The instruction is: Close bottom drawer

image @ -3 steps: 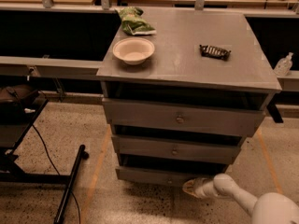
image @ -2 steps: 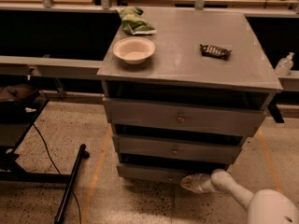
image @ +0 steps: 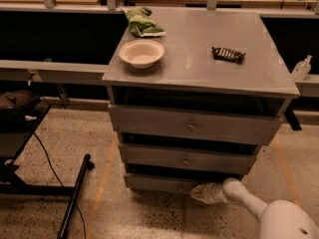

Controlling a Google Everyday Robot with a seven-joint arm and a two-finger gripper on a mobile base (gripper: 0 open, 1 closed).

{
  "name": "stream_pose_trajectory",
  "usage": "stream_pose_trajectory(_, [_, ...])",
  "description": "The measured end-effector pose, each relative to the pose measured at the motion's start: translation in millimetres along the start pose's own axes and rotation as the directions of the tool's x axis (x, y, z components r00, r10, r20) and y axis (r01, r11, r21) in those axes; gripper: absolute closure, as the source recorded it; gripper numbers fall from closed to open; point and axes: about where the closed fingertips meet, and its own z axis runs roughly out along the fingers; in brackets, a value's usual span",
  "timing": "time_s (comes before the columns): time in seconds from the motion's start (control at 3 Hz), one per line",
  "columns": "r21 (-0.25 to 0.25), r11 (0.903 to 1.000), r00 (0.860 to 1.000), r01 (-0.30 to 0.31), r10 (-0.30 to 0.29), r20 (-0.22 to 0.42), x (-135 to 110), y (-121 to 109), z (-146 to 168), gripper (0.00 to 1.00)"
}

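Observation:
The bottom drawer (image: pixel 159 183) is the lowest, narrowest grey front of the cabinet, with a small round knob (image: pixel 180 187). A dark gap shows above its front. My gripper (image: pixel 196 192) sits low at the drawer's right end, just right of the knob, its tip against or very near the front panel. The white arm (image: pixel 249 203) runs from it to the lower right corner. The middle drawer (image: pixel 185 159) and top drawer (image: pixel 192 126) are above.
On the cabinet top (image: pixel 194 59) lie a white bowl (image: pixel 141 53), a green bag (image: pixel 142 23) and a dark snack bar (image: pixel 228 54). A black stand with cable (image: pixel 75 195) lies on the floor at left. A bottle (image: pixel 301 67) stands at right.
The gripper has moved left along the bottom drawer's front, closer to the knob. The bottom drawer has been pushed in a little.

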Motion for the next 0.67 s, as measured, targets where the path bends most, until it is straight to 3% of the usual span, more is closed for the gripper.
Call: stream_pose_trajectory(0.67, [0.004, 0.9995, 0.999, -0.03, 0.03, 0.013, 9.8, 14.6, -16.9, 1.0])
